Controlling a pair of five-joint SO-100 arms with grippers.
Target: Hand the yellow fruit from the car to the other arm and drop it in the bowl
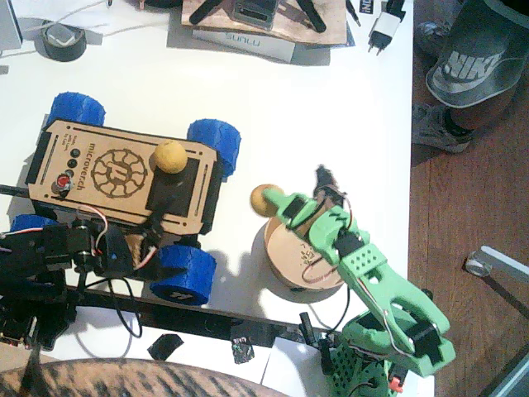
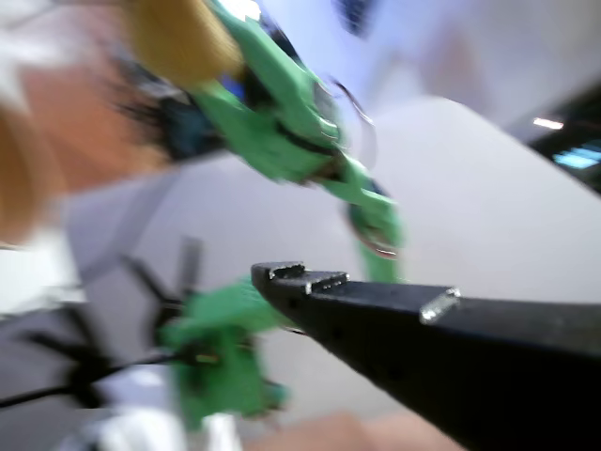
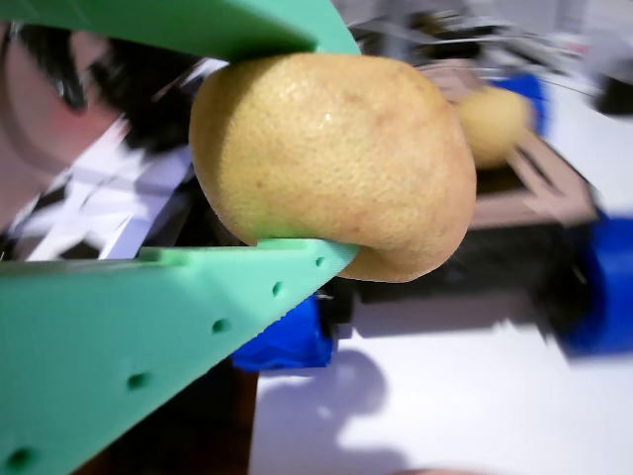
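- Fixed view: your green right gripper point(image 1: 277, 201) is clenched on the yellow fruit point(image 1: 266, 198), just off the bowl point(image 1: 289, 252) rim on the car point(image 1: 124, 178) side. A brighter fruit point(image 1: 170, 156) sits on the car.
- A wrist view: black left gripper point(image 2: 291, 274), near the car; blurred, can't tell if it's released.
- A wrist view: fruit point(image 3: 331, 163) pinched off-centre. Swing over bowl centre before releasing.

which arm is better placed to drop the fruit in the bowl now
The right gripper: in the fixed view its jaws are clamped on the yellow fruit, next to the bowl's rim. The left gripper sits back by the car, holding nothing visible.
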